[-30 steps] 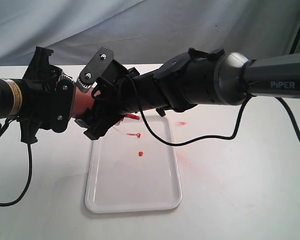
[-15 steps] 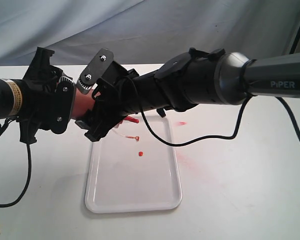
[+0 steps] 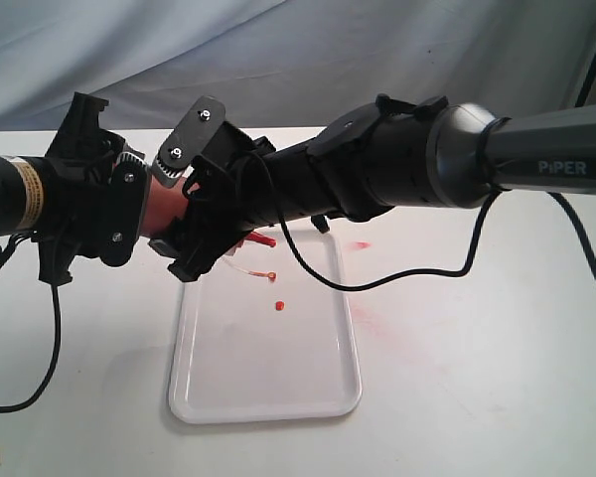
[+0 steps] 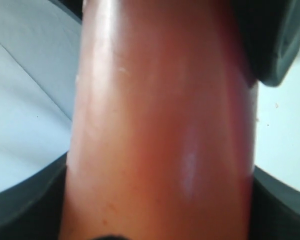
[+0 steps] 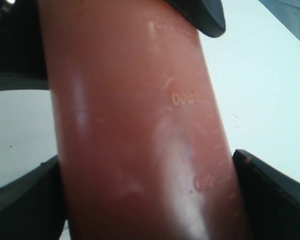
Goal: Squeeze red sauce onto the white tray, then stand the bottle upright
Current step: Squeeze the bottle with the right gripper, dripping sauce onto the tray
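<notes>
You are in the squeezing step. Your left end effector (image 3: 129, 204) and right end effector (image 3: 211, 204) both grasp the bottle (image 3: 165, 207), which lies nearly level between them. Its body fills both wrist views, with the jaws pressed to its sides. The nozzle (image 3: 262, 239) pokes out just beyond the right end effector, above the white tray (image 3: 258, 373). Small blobs of red sauce (image 3: 278, 305) lie on the tray below and a little past that tip, so I judge the pour nearly done. Next, relax the squeeze, swing the nozzle upward, and seat the base flat on the worktop (image 3: 477, 397) before either end effector lets go. A tilted base could topple.
</notes>
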You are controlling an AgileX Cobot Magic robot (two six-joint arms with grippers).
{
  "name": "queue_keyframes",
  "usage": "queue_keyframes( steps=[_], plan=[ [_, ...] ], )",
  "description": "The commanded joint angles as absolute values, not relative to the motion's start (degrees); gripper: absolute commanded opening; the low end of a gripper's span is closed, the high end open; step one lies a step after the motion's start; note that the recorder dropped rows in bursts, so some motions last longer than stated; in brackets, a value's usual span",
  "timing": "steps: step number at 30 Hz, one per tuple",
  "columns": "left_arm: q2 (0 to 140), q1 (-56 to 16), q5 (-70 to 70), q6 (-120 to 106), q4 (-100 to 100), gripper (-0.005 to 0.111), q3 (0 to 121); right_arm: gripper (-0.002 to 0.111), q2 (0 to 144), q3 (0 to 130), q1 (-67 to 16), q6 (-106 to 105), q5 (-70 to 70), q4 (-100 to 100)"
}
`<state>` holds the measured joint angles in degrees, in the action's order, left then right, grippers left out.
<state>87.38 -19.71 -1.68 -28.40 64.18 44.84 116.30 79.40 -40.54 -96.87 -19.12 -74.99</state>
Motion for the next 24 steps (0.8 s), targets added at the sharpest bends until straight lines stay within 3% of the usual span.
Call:
queue_keyframes(
  steps=[1, 24],
  plan=[
    [86.6, -21.0, 7.7, -27.0, 63.4, 0.0, 45.6, 0.0, 116.4, 79.8, -42.3, -96.8, -25.7, -75.8],
    [86.6, -21.0, 10.5, -27.0, 63.4, 0.0, 45.6, 0.0, 119.6, 79.8, -42.3, -94.0, -26.1, -70.8]
  ],
)
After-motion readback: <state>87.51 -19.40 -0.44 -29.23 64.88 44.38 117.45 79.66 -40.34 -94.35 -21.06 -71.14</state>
